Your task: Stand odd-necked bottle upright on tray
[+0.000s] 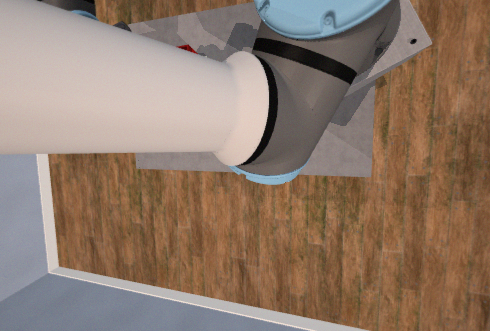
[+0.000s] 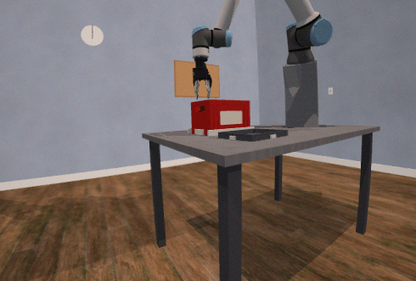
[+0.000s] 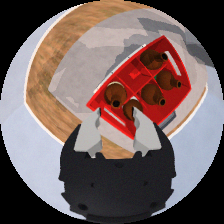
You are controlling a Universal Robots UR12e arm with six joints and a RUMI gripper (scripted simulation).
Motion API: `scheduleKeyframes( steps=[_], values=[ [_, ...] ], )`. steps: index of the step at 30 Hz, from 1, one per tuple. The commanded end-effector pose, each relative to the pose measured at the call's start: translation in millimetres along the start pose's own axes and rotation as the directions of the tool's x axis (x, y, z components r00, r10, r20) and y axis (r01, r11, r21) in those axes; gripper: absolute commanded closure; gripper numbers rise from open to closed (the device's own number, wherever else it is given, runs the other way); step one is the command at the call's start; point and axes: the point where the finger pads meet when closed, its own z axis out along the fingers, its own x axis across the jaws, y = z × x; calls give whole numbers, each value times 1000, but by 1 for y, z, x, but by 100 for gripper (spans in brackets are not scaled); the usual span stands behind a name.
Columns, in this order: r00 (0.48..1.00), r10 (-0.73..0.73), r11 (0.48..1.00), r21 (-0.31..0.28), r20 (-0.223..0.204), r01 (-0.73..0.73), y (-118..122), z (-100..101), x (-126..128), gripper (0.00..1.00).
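The red crate (image 1: pixel 186 49) (image 2: pixel 201 122) (image 3: pixel 178 95) stands on the table. In the wrist view it holds brown bottles: one (image 3: pixel 116 93) at the near left, one (image 3: pixel 133 108) at the near end, partly behind a fingertip, one (image 3: pixel 150 94) in the middle, one (image 3: pixel 168 80) at the right and one (image 3: pixel 152 59) at the far end. I cannot tell which neck differs. My gripper (image 2: pixel 203 97) (image 3: pixel 116 107) is open and empty, its fingertips a little above the crate's near end. The dark tray (image 2: pixel 255 137) (image 3: pixel 169 120) lies beside the crate, holding no visible bottle.
The grey table (image 1: pixel 175 163) (image 2: pixel 191 143) bears the crate and tray, which are close together. The crate's high walls and the neighbouring bottles stand close around the near bottles. The arm hides most of the crate and the tray in the top view.
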Motion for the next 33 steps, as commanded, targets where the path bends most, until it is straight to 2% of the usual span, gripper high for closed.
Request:
scheduleKeyframes(
  steps=[1,10,21,22,33],
  values=[
    [1000,0,1000,0,1,0,0,-10,0,62],
    [1000,0,1000,0,1,0,0,-32,0,62],
    [1000,0,1000,0,1,0,0,-37,0,62],
    [1000,0,1000,0,1,0,0,-37,0,100],
    [1000,0,1000,0,1,0,0,-37,0,100]
  ],
)
